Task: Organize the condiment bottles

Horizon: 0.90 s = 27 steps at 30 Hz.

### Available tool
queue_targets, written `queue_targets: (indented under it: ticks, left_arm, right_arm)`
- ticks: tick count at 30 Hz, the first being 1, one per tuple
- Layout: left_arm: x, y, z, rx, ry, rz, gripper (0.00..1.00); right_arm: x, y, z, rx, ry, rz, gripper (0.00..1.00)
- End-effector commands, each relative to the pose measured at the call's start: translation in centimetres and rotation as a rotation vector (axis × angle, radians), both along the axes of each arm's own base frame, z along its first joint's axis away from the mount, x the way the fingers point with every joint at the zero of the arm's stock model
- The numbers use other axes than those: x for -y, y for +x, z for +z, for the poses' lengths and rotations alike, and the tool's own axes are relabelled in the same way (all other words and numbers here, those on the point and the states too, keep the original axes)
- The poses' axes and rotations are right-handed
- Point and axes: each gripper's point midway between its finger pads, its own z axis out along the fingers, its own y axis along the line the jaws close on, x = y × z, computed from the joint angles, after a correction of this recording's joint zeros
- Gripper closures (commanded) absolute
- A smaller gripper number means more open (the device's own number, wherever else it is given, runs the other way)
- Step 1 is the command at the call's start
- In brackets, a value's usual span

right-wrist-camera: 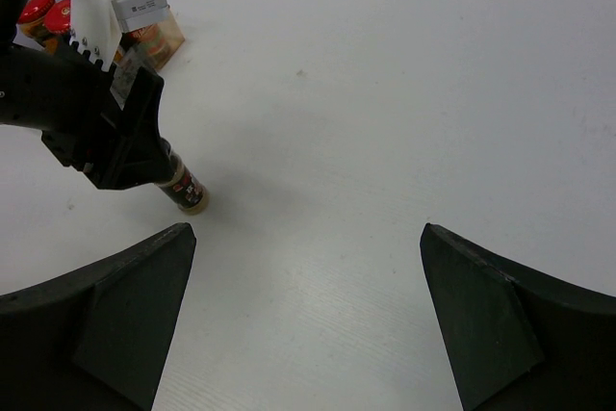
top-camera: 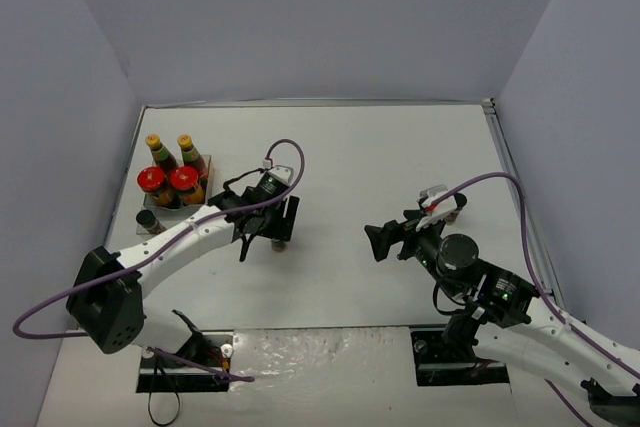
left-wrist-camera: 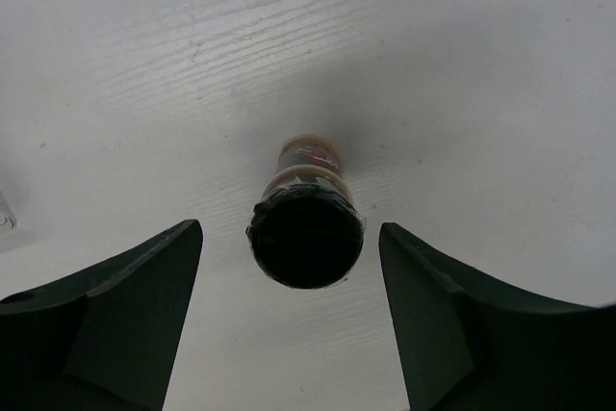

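Left claw (left-wrist-camera: 289,233) is released. Its two dark matte fingers (left-wrist-camera: 125,315) sit either side of a spice jar (left-wrist-camera: 308,243), with a gap on both sides and no contact. The jar is a small cylinder with a round black cap and a printed label band, standing upright on the tabletop (top-camera: 380,157), centre-left and well apart from the rack (top-camera: 178,211). The tabletop is white with a faint wood-grain texture.

Right claw (right-wrist-camera: 308,233) is also released, spread wide and holding nothing, over bare tabletop right of centre.

The left wrist view shows the cap, part of the jar's body and the gap to the fingers. The right wrist view shows the same jar side-on, its glass body sticking out below the left claw's black housing. Only the top view shows the whole layout.

The rack is clear brownish plastic, far left. In it are two tall slim sauce bottles (top-camera: 153,147) with yellow caps at the back and two squat red-lidded jars (top-camera: 151,181) in front, packed close together. A second black-capped jar (top-camera: 147,219) stands at the rack's near-left corner; I can't tell whether it is inside or just beside it.
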Motion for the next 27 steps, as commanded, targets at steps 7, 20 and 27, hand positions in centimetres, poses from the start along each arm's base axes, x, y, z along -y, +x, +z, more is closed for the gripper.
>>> queue_targets:
  ticks: [7, 20, 27]
  left_arm:
    - [0.1, 1.8, 5.2, 0.139, -0.057, 0.076, 0.91]
    - [-14.0, 2.9, 10.5, 0.215, 0.030, 0.400, 1.00]
    - [-21.1, 3.6, 10.0, 0.205, 0.067, 0.580, 1.00]
  right_arm:
    - [0.4, 0.4, 0.9, 0.023, 0.041, -0.036, 0.00]
    - [0.5, 0.1, 1.8, 0.030, 0.052, -0.023, 0.00]
    - [0.4, -0.1, 1.4, 0.017, 0.059, -0.014, 0.00]
